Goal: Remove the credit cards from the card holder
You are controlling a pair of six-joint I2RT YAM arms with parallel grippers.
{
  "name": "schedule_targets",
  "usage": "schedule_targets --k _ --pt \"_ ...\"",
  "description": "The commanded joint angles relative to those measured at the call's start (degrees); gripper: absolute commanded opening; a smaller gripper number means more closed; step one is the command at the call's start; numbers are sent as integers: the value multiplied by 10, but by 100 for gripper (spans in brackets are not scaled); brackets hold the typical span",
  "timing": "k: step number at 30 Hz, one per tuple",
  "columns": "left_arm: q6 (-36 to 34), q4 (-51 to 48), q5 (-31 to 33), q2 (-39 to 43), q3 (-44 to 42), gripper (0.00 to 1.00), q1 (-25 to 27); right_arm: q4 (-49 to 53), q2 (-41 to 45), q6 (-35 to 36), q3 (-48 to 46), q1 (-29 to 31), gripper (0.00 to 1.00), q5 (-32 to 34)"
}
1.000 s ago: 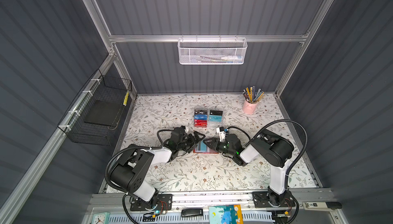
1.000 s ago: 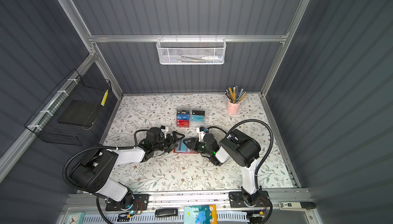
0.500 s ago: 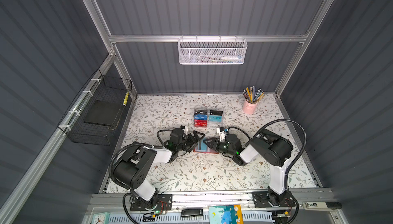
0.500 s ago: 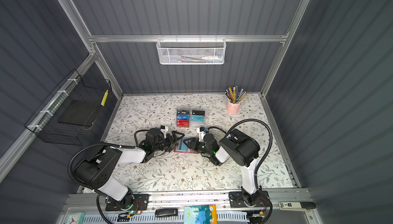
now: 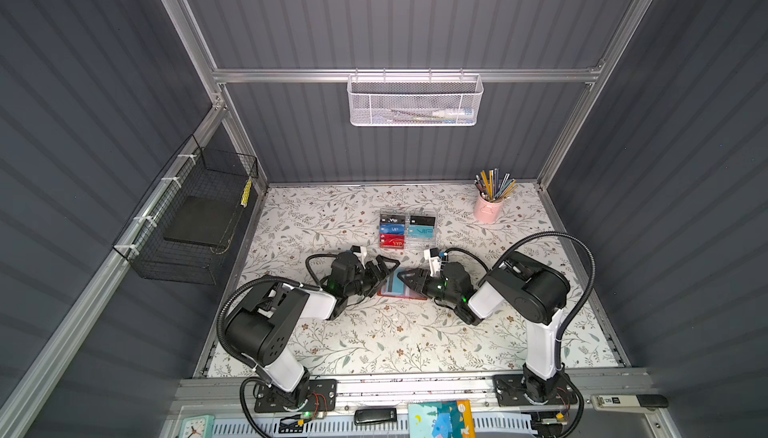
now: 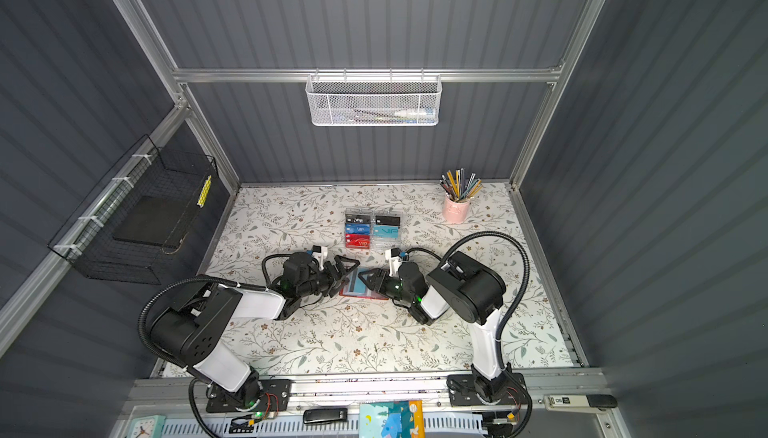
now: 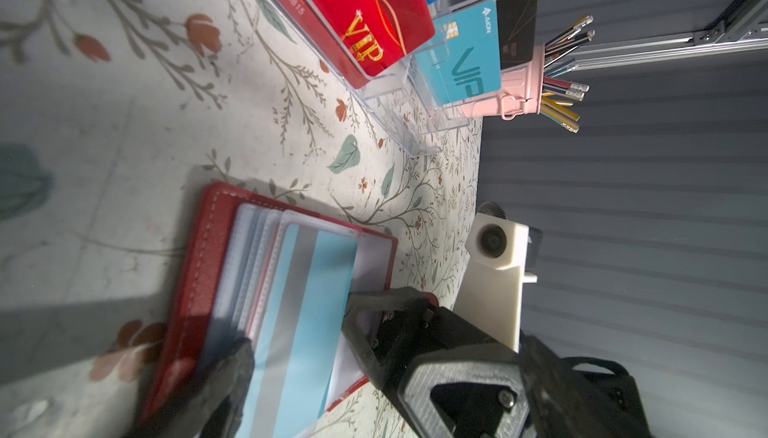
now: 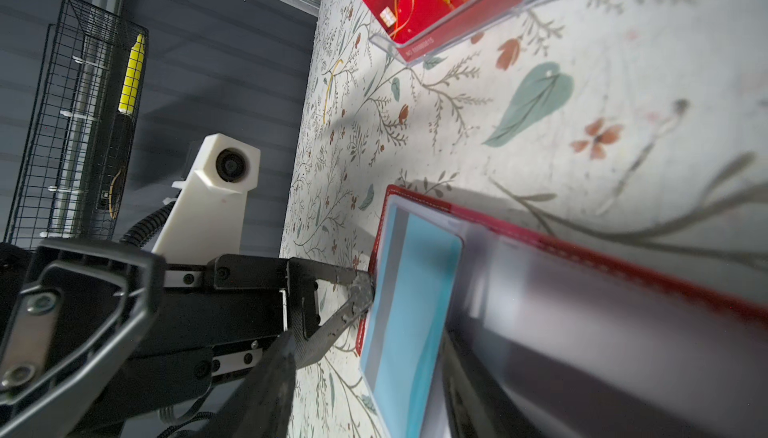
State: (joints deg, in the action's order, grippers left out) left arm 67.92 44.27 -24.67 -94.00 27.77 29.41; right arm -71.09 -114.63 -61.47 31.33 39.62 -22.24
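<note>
The red card holder lies open on the floral table between both arms. A light-blue credit card with a grey stripe sits in its top clear sleeve, one end sticking out past the red edge. My left gripper is wide open at the holder's left end, and one of its fingers rests on the sleeves. My right gripper stands open astride the card. One right finger lies over the holder and the other is off over the table.
A clear acrylic rack behind the holder carries black, blue, red and teal VIP cards. A pink pencil cup stands at the back right. A black wire basket hangs on the left wall and a white mesh basket on the back wall.
My left gripper has barely moved. The right gripper has stayed where it was.
</note>
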Motion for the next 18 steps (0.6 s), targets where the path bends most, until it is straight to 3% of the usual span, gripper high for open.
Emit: schedule_targets --k 1,11,18 --pt "5 -29 -13 -21 -16 100 3 73 4 19 -9 10 57 6" --pt "7 -23 -11 -23 -17 100 3 89 5 23 -8 18 57 11" --pt "6 -23 -12 -21 -20 100 3 47 3 7 -26 22 49 0"
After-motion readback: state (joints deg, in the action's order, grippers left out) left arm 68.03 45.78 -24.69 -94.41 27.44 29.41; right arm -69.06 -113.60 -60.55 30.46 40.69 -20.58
